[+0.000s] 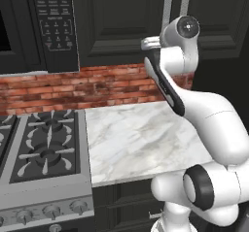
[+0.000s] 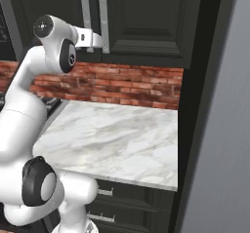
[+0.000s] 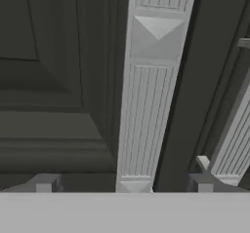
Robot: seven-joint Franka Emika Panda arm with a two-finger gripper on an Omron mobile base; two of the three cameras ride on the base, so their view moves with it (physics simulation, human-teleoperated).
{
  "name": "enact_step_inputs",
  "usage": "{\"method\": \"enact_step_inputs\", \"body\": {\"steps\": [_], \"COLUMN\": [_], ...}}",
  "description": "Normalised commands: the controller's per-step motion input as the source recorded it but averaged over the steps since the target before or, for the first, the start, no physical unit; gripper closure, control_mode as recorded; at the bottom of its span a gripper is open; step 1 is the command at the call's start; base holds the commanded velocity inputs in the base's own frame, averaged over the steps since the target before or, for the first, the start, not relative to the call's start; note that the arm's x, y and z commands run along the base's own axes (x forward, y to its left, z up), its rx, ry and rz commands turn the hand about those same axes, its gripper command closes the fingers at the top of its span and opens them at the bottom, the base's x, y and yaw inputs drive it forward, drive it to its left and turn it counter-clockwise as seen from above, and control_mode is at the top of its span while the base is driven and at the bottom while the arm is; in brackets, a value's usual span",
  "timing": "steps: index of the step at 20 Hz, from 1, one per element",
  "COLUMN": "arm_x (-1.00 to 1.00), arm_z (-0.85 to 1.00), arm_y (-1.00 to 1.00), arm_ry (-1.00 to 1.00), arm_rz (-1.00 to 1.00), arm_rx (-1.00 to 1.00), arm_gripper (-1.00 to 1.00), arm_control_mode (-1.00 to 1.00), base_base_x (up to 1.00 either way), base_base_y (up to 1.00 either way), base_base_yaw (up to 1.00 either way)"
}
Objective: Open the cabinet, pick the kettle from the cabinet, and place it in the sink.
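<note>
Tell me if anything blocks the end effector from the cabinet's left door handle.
Nothing visible does. The open end effector faces the cabinet up close, and its fingertips straddle the left handle, with no object between them. The doors are shut.

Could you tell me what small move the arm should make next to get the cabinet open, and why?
Probably ease forward and close on the left bar handle. The gripper is open, its fingertips straddle that handle in the hand view, and the cabinet doors look shut, so gripping comes before pulling.
</note>
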Motion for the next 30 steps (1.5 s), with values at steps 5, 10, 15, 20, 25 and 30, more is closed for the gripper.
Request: {"method": "enact_step_inputs", "body": {"steps": [5, 10, 15, 20, 25, 30], "arm_x": [0.32, 0.38, 0.41, 0.42, 0.41, 0.37], "arm_z": [0.00, 0.00, 0.00, 0.00, -0.05, -0.16], "arm_y": [-0.06, -0.02, -0.01, -0.03, 0.00, 0.02], "arm_ry": [0.00, 0.05, 0.06, 0.07, 0.00, -0.14], "arm_rz": [0.00, 0.00, 0.00, 0.00, 0.07, 0.12], "arm_rx": [0.12, 0.19, 0.18, 0.04, 0.00, 0.00], "arm_gripper": [-1.00, -1.00, -1.00, -1.00, -1.00, 1.00], "arm_control_mode": [-1.00, -1.00, -1.00, -1.00, -1.00, -1.00], "base_base_x": [0.00, 0.00, 0.00, 0.00, 0.00, 0.00], "base_base_y": [0.00, 0.00, 0.00, 0.00, 0.00, 0.00], "base_base_yaw": [0.00, 0.00, 0.00, 0.00, 0.00, 0.00]}}
